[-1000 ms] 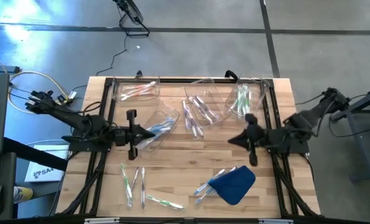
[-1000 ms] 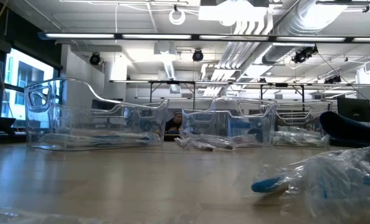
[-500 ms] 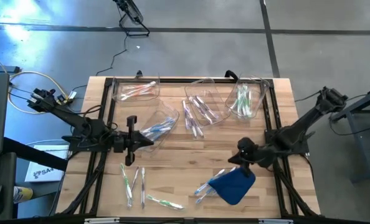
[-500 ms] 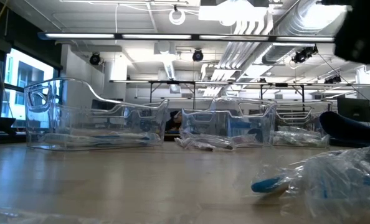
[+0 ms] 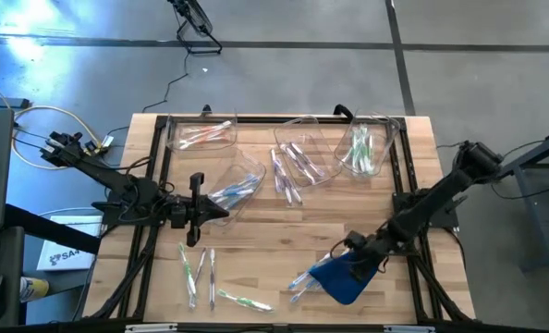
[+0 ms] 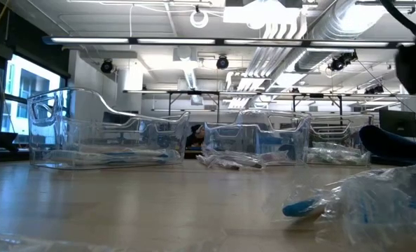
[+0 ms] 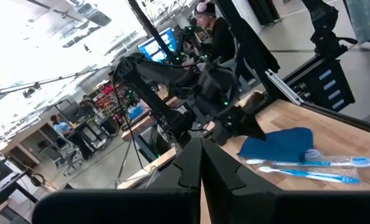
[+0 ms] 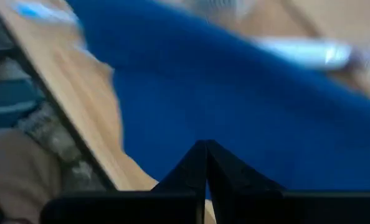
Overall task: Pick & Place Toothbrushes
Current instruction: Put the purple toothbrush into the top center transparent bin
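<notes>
1. The wooden table (image 5: 284, 217) carried everything, with a black frame along its edges.
2. The left arm (image 5: 108, 185) waited over the table's left side, its gripper (image 5: 212, 212) above an upright clear bin (image 5: 237, 185) set at an angle; the fingers were closed with nothing between them.
3. The right arm (image 5: 441, 194) reached in from the right edge, and its gripper (image 5: 344, 259) hung over the blue cloth (image 5: 348, 277) near the front of the table. In the right wrist view the fingers (image 8: 203, 165) met in a closed point just above the cloth (image 8: 247, 112), gripping nothing.
4. Three more clear bins stood along the far edge: one on the left (image 5: 201, 134) with pinkish toothbrushes, one in the middle (image 5: 302, 153) with purplish ones, and one on the right (image 5: 362, 148) with green ones.
5. The angled bin held blue toothbrushes (image 5: 233, 192).
6. Loose toothbrushes with green accents (image 5: 199, 268) lay on the table's front left, well apart from the cloth.
7. Blue toothbrushes (image 5: 304, 277) lay touching the cloth's left edge, also seen in the left wrist view (image 7: 309, 171).
</notes>
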{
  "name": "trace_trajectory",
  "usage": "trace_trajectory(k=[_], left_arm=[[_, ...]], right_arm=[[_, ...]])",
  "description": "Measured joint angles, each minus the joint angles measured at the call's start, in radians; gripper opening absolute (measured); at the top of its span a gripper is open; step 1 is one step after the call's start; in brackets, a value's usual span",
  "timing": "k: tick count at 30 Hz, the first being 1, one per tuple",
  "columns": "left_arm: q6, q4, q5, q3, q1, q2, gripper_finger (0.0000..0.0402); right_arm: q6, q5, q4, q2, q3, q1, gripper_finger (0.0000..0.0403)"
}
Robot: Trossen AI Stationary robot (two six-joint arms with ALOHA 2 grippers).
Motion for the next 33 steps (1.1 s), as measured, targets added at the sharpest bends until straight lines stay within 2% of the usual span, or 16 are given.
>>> trace_trajectory(k=[3,10,17,28,33], left_arm=[[0.0,0.0,0.0,0.0,0.0,0.0,0.0],[0.0,0.0,0.0,0.0,0.0,0.0,0.0],[-0.001,0.0,0.001,0.001,0.0,0.0,0.0],[-0.001,0.0,0.001,0.001,0.0,0.0,0.0],[-0.001,0.0,0.001,0.001,0.0,0.0,0.0]], right_arm=[[0.04,-0.026,0.019,0.065,0.0,0.027,0.0002],[0.065,0.008,0.067,0.136,0.001,0.058,0.0002],[0.109,-0.144,-0.008,0.147,0.004,0.058,0.0002],[0.143,-0.314,-0.197,0.146,0.005,0.059,0.0002],[0.131,-0.381,-0.211,0.148,0.012,0.059,0.0002]])
